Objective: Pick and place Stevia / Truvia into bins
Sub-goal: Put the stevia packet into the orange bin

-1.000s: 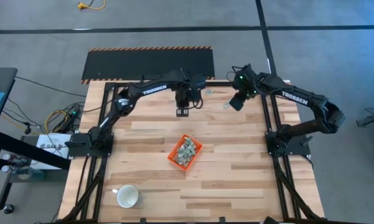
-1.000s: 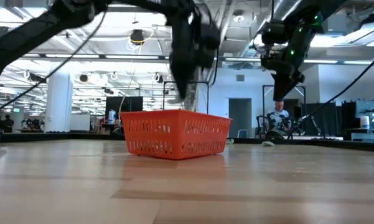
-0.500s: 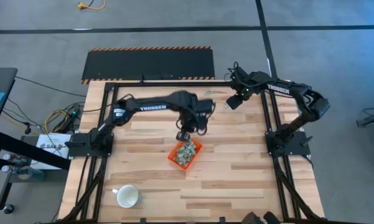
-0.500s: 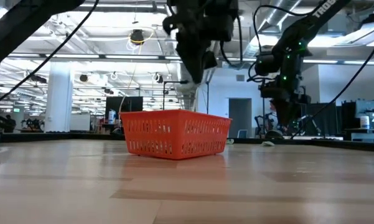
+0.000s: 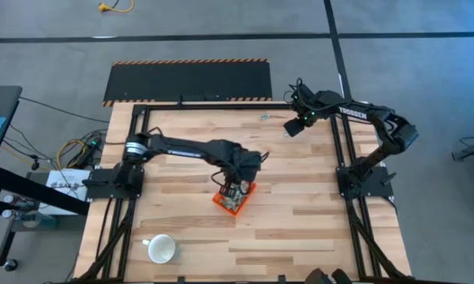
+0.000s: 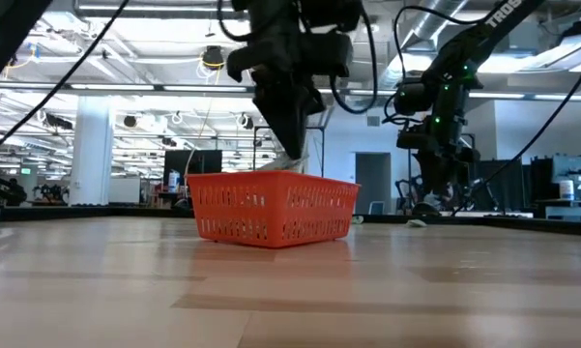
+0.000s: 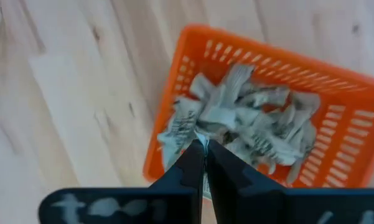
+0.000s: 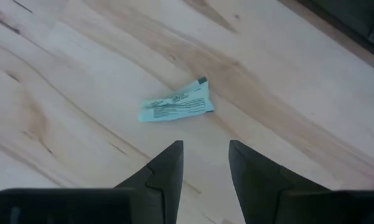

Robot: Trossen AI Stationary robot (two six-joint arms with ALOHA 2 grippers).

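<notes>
The orange bin (image 5: 233,198) stands mid-table, holding a heap of pale green and white Stevia sachets (image 7: 261,127). My left gripper (image 5: 235,188) hangs right over the bin (image 6: 271,208), shut on one sachet, its fingertips (image 7: 205,146) just above the heap. My right gripper (image 5: 289,130) is open at the table's far right part, pointing down. Its fingers (image 8: 205,146) stand just short of a single sachet (image 8: 176,104) lying flat on the wood, without touching it. Another loose sachet (image 5: 264,117) lies near the far edge. My left gripper pinches one thin sachet (image 7: 203,179) between its two fingers, coming from above and pointing down. Only a pale sliver of it shows in the narrow gap. The sachet is lifted clear, above the heap in the bin.
A white mug (image 5: 162,249) lies near the table's near left corner. A black mat with a striped edge (image 5: 188,79) lies beyond the far edge. Bare wood surrounds the bin (image 7: 267,59) on all sides.
My left gripper has travelled from the table's far middle toward the near edge and has come down over the orange bin. My right gripper has come down toward the table at the far right and has then kept nearly still.
</notes>
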